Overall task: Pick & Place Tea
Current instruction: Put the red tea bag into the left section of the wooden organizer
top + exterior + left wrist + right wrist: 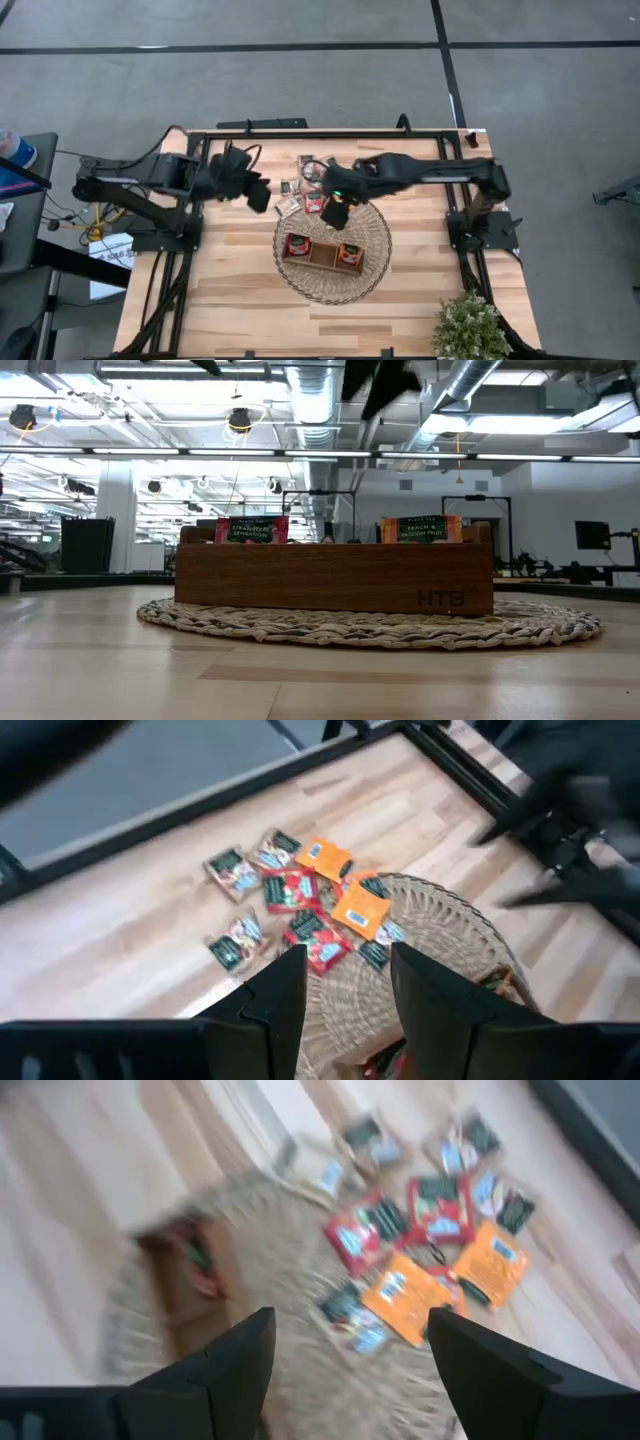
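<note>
A: Sachets (300, 905), small flat squares in red, orange and pale green, lie heaped on the pale wooden surface (230, 290) at twelve o'clock of the round wicker basket (375, 240), some on its rim.

B: And the brown wooden tray (333, 578)?

A: In the basket, a red sachet at one end, an orange at the other.

B: The pincers?

A: Left pincer (347, 982) hangs partly open, empty, at ten o'clock of the basket. Right pincer (350, 1348) gapes wide over the heap, holding nothing.
</note>
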Motion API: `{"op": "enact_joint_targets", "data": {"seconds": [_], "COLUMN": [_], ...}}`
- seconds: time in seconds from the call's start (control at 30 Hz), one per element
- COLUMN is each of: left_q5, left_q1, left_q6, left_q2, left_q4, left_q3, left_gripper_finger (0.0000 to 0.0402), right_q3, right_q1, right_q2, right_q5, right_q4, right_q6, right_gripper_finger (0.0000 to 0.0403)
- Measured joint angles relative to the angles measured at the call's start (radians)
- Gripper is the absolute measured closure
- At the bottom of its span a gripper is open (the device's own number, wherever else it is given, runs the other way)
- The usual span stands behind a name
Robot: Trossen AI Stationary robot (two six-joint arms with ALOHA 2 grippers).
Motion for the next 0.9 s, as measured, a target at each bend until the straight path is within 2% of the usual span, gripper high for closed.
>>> {"op": "enact_joint_targets", "data": {"seconds": [0.07, 0.2, 0.4, 0.53, 0.77, 0.9], "left_q5": [0.079, 0.161, 0.359, 0.36, 0.323, 0.347], "left_q1": [0.068, 0.159, 0.255, 0.258, 0.281, 0.299], "left_q6": [0.034, 0.117, 0.263, 0.353, 0.43, 0.486], "left_q2": [0.034, 0.136, 0.325, 0.467, 0.699, 0.779], "left_q4": [0.055, 0.143, 0.098, 0.017, -0.16, -0.214], "left_q3": [0.0, 0.0, 0.024, 0.133, 0.395, 0.448], "left_gripper_finger": [0.0264, 0.0264, 0.0252, 0.0226, 0.0177, 0.0162], "right_q3": [0.0, 0.0, 0.0, 0.0, -0.002, -0.002], "right_q1": [0.054, 0.15, 0.263, 0.311, 0.333, 0.334], "right_q2": [-0.048, -0.119, -0.145, -0.135, -0.115, -0.116], "right_q5": [0.059, 0.158, 0.23, 0.242, 0.237, 0.237], "right_q4": [0.023, 0.043, 0.039, 0.057, 0.056, 0.061], "right_q6": [0.063, 0.164, 0.253, 0.285, 0.302, 0.303], "right_gripper_finger": [0.0148, 0.0148, 0.0148, 0.0148, 0.0148, 0.0148]}}
